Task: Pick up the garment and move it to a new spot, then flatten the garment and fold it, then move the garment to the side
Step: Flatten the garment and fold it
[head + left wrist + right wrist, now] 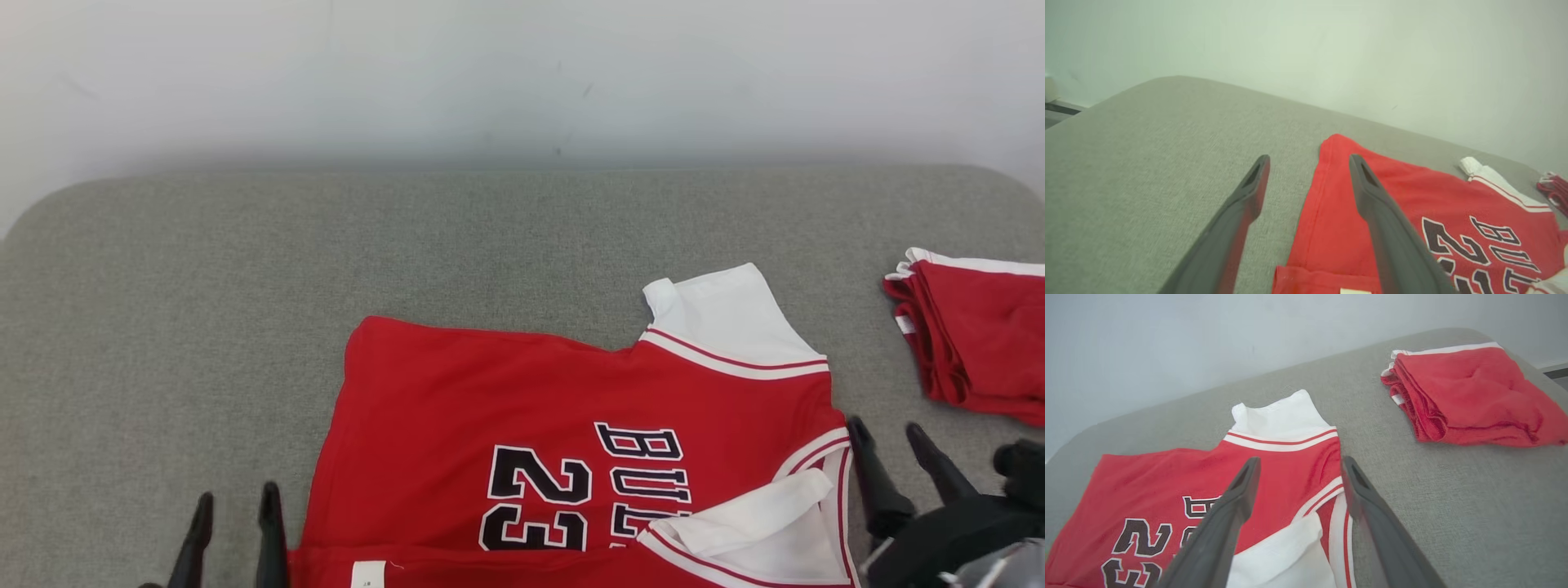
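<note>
The garment (506,408) is a red jersey with white sleeves and black "23" lettering, spread on the grey table with its near edge folded over. It also shows in the left wrist view (1412,196) and the right wrist view (1167,486). My left gripper (235,506) stands open just left of the jersey's near left corner, holding nothing; in its own view the left gripper (1308,161) straddles the jersey's left edge. My right gripper (890,437) is open at the jersey's right edge; in its own view the right gripper (1298,465) hovers over the shoulder trim.
A folded red garment with white trim (976,335) lies at the table's right edge, also in the right wrist view (1470,396). Bare grey table (180,327) spreads to the left and behind the jersey. A pale wall rises behind the table.
</note>
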`<state>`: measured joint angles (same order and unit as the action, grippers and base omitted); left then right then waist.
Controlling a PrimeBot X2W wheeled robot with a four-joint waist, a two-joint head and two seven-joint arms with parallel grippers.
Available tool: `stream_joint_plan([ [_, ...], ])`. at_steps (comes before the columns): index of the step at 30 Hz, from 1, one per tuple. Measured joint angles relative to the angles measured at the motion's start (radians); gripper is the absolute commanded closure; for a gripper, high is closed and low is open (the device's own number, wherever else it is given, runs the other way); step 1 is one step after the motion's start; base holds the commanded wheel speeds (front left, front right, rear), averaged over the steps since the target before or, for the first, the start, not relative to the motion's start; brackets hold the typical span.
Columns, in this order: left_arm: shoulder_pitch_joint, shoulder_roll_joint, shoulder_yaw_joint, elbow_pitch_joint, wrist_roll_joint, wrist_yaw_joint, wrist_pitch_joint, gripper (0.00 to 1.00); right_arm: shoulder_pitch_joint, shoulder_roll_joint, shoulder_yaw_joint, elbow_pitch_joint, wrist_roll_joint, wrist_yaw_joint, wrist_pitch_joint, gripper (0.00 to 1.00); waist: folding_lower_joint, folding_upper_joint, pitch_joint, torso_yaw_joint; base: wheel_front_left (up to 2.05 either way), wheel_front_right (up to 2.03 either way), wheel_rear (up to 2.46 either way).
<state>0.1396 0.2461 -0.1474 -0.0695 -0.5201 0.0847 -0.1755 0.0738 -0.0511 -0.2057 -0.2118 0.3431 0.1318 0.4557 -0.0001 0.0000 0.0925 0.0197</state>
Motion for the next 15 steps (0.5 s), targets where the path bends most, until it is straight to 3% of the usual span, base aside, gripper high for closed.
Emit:
stream_joint_plan([
  [3, -0.026, -0.035, -0.008, 0.038, 0.015, -0.059, -0.072, 0.00, -0.023, 0.001, 0.082, 0.042, -0.044, 0.000, -0.160, 0.00, 0.0000, 0.0000, -0.016, 0.002, 0.00, 0.00, 0.00],
  [9, -0.081, -0.135, 0.063, 0.035, 0.114, -0.131, -0.087, 0.00, -0.037, 0.001, 0.129, 0.170, -0.141, 0.000, -0.424, 0.00, 0.0000, 0.0000, -0.050, 0.004, 0.00, 0.00, 0.00],
  [15, -0.063, -0.180, 0.100, 0.084, 0.177, -0.183, -0.087, 0.00, -0.054, 0.001, 0.128, 0.295, -0.158, 0.000, -0.581, 0.00, 0.0000, 0.0000, -0.084, -0.007, 0.00, 0.00, 0.00],
])
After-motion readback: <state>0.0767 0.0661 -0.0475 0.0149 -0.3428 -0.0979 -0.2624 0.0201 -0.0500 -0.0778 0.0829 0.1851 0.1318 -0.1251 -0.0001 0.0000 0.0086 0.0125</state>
